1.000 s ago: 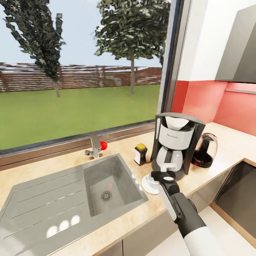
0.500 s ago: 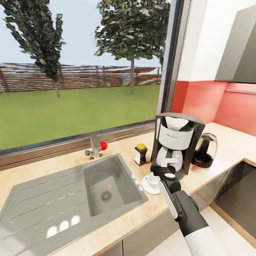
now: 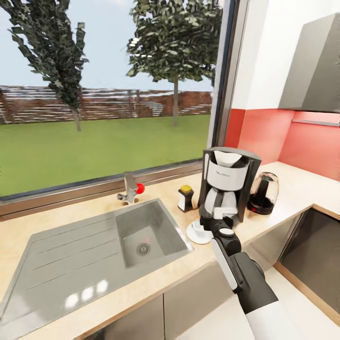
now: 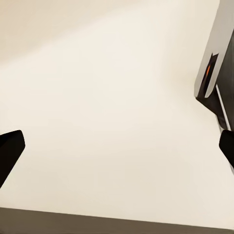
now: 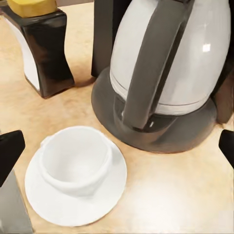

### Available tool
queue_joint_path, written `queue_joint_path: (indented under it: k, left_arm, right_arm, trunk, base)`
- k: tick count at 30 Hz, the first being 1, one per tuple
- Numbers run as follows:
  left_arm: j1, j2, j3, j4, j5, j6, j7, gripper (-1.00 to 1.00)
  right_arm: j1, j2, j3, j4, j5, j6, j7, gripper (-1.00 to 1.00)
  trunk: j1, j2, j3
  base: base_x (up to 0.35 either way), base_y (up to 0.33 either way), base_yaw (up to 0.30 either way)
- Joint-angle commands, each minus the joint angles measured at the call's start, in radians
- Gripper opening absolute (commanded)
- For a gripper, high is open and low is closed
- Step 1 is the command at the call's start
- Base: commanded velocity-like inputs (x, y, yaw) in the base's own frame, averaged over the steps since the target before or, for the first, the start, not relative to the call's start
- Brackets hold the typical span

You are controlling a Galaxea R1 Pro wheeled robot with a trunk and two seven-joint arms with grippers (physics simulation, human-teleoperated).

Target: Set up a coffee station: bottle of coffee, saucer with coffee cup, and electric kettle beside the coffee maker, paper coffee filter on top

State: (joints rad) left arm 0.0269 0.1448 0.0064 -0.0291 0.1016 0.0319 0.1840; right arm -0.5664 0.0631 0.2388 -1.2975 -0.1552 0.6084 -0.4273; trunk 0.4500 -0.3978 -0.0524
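step: cup point(image 5: 75, 161) sits on saucer point(image 5: 73, 204) by coffee maker point(image 3: 226, 186), looks placed | right pincer point(image 5: 117, 151) apart, empty | left pincer point(image 4: 117, 146) apart | next: back away, check setup

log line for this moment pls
cup on saucer | beside coffee maker | bottle, kettle on counter | right gripper open above cup

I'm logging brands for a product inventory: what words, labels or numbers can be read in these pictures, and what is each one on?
Coffee maker: a faint line of print on its white front panel, too small and blurred to read.
Bottle of coffee: no print legible on the faces that show.
Coffee cup, saucer, electric kettle: no markings visible.
No text here can be read.
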Motion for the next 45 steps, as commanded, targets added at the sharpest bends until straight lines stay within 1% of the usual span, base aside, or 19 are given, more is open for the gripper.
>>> queue_joint_path:
  k: [1, 5, 8, 17, 23, 25, 27, 30, 32, 33, 34, 35, 37, 39, 41, 42, 43, 44, 45]
  left_arm:
    - [0.001, 0.000, 0.000, -0.003, 0.010, 0.003, 0.002, 1.00]
    - [0.000, 0.000, 0.000, -0.003, 0.010, 0.003, 0.002, 1.00]
    - [0.000, 0.001, 0.000, -0.003, 0.010, 0.003, 0.002, 1.00]
    - [0.000, 0.001, 0.000, -0.003, 0.010, 0.002, 0.002, 1.00]
    - [0.000, 0.001, 0.000, -0.003, 0.009, 0.000, 0.002, 1.00]
    - [0.000, 0.002, -0.001, -0.004, 0.008, -0.001, 0.002, 1.00]
    - [0.000, 0.001, -0.002, -0.006, 0.008, -0.002, 0.002, 1.00]
    - [-0.001, 0.003, -0.005, -0.006, 0.006, -0.001, 0.002, 1.00]
    - [-0.001, 0.004, -0.005, -0.006, 0.006, -0.001, 0.002, 1.00]
    - [-0.001, 0.005, -0.005, -0.007, 0.006, 0.000, 0.002, 1.00]
    - [-0.001, 0.006, -0.005, -0.006, 0.006, 0.001, 0.002, 1.00]
    - [-0.001, 0.008, -0.005, -0.007, 0.006, 0.001, 0.001, 1.00]
    - [-0.001, 0.009, -0.005, -0.006, 0.006, 0.001, 0.000, 1.00]
    - [-0.001, 0.008, -0.005, -0.006, 0.006, 0.000, 0.001, 1.00]
    - [-0.001, 0.004, -0.006, -0.007, 0.006, -0.003, 0.000, 1.00]
    - [-0.001, 0.002, -0.006, -0.009, 0.006, -0.004, 0.000, 1.00]
    - [-0.001, 0.000, -0.005, -0.013, 0.006, -0.005, 0.000, 1.00]
    - [-0.001, -0.002, -0.004, -0.016, 0.006, -0.005, 0.000, 1.00]
    - [-0.001, -0.003, -0.003, -0.018, 0.007, -0.005, 0.001, 1.00]
  right_arm:
    - [-0.001, 0.000, 0.002, -0.001, -0.011, 0.002, -0.010, 1.00]
    - [-0.001, 0.000, 0.002, 0.000, -0.011, 0.002, -0.010, 1.00]
    - [-0.001, 0.000, 0.002, 0.000, -0.012, 0.002, -0.010, 1.00]
    - [0.000, -0.001, 0.002, 0.001, -0.013, 0.003, -0.010, 1.00]
    - [0.003, -0.002, 0.002, 0.004, -0.012, 0.004, -0.010, 1.00]
    - [0.003, -0.004, 0.001, 0.019, -0.011, 0.004, -0.010, 1.00]
    - [0.003, -0.004, 0.000, 0.068, -0.011, 0.004, -0.010, 1.00]
    - [0.003, -0.005, 0.000, 0.247, -0.010, 0.001, -0.011, 1.00]
    - [0.003, -0.005, -0.002, 0.342, -0.010, -0.001, -0.012, 1.00]
    - [0.003, -0.006, -0.002, 0.374, -0.010, -0.006, -0.013, 1.00]
    - [0.003, -0.007, -0.002, 0.406, -0.010, -0.014, -0.013, 1.00]
    - [0.003, -0.009, -0.001, 0.471, -0.011, -0.039, -0.012, 1.00]
    - [0.003, -0.008, 0.001, 0.645, -0.013, -0.132, -0.011, 1.00]
    - [0.003, -0.006, 0.002, 0.766, -0.015, -0.212, -0.009, 1.00]
    - [0.003, -0.001, 0.003, 0.960, -0.016, -0.339, -0.006, 1.00]
    - [0.003, 0.002, 0.003, 1.024, -0.016, -0.384, -0.005, 1.00]
    - [0.003, 0.007, 0.003, 1.120, -0.015, -0.460, -0.004, 1.00]
    - [0.003, 0.009, 0.003, 1.175, -0.015, -0.511, -0.003, 1.00]
    - [0.005, 0.010, 0.003, 1.212, -0.014, -0.553, -0.003, 1.00]
  trunk:
    - [0.000, -0.002, -0.002]
    - [0.000, -0.002, -0.002]
    - [0.000, -0.002, -0.002]
    - [0.000, -0.002, -0.002]
    - [0.000, -0.002, -0.002]
    - [0.000, -0.002, -0.002]
    - [0.000, -0.002, -0.002]
    - [0.000, -0.002, -0.002]
    - [0.000, -0.002, -0.002]
    - [0.000, -0.002, -0.002]
    - [0.000, -0.002, -0.002]
    - [0.000, -0.002, -0.002]
    - [0.000, -0.002, -0.002]
    - [0.000, -0.002, -0.002]
    - [0.000, -0.002, -0.002]
    - [0.000, -0.002, -0.002]
    - [0.000, -0.002, -0.002]
    - [0.000, -0.002, -0.002]
    - [0.000, -0.002, -0.002]
  base:
    - [-0.334, 0.000, 0.000]
    - [-0.335, 0.000, -0.014]
    - [-0.336, 0.000, -0.177]
    - [-0.294, 0.000, -0.293]
    - [-0.172, 0.000, -0.300]
    - [-0.028, 0.000, -0.299]
    - [-0.008, 0.000, -0.293]
    - [-0.002, 0.000, -0.281]
    - [0.000, 0.000, -0.273]
    - [0.000, 0.000, -0.220]
    - [0.000, 0.000, -0.117]
    - [0.000, 0.000, -0.075]
    - [0.000, 0.000, -0.029]
    - [0.000, 0.000, -0.010]
    - [0.000, 0.000, -0.003]
    - [0.000, 0.000, -0.001]
    - [0.000, 0.000, 0.000]
    - [0.000, 0.000, 0.000]
    - [0.000, 0.000, 0.000]
